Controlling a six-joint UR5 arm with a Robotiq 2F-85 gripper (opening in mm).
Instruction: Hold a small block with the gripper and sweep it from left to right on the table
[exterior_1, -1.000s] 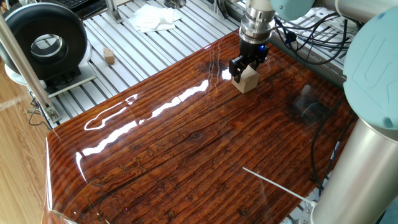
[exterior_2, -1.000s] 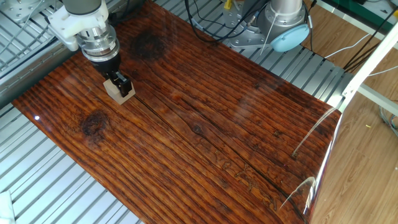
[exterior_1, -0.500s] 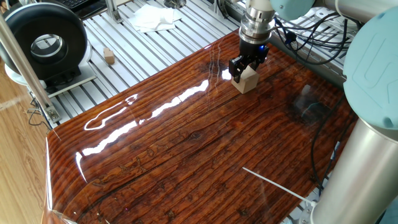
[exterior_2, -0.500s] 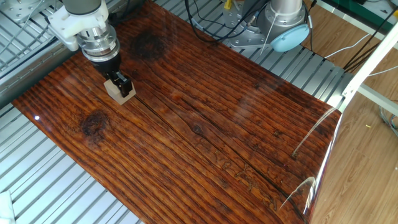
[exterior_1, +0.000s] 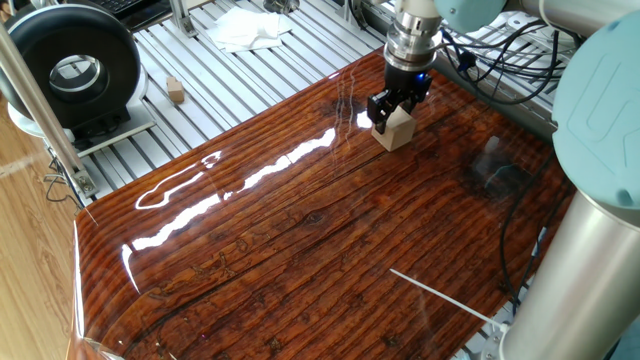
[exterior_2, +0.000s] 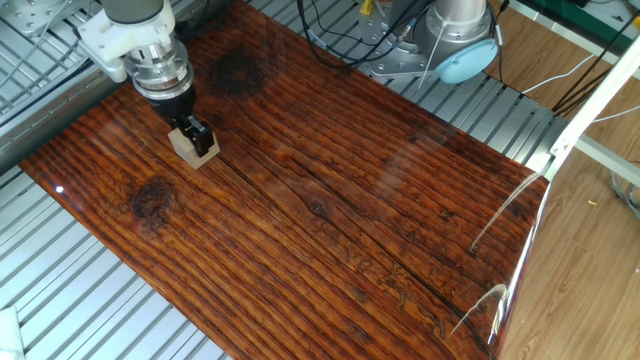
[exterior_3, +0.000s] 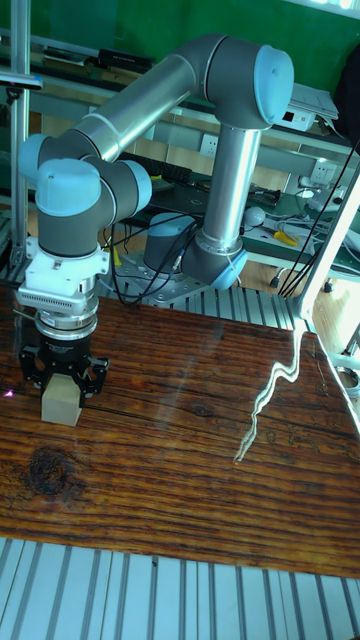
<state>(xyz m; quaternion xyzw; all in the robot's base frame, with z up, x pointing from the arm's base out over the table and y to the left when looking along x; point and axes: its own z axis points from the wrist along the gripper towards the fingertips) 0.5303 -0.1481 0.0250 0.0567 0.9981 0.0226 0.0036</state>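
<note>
The black two-finger tool (exterior_3: 60, 388) grips the pale beige wooden cube (exterior_3: 59, 400), which rests on the glossy reddish-brown table (exterior_3: 190, 470) at the tall view's left. Grasp looks done; next, slide it rightward, keeping contact.

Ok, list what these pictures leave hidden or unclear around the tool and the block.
- Whether the small block rests on the table or is lifted slightly: no view shows its underside clearly.
- Upper part of the block: covered by the tool in the tall fixed view.
- Tiny brownish block on the slats: too small for detail.
- Finger contact faces: hidden in every view.
</note>
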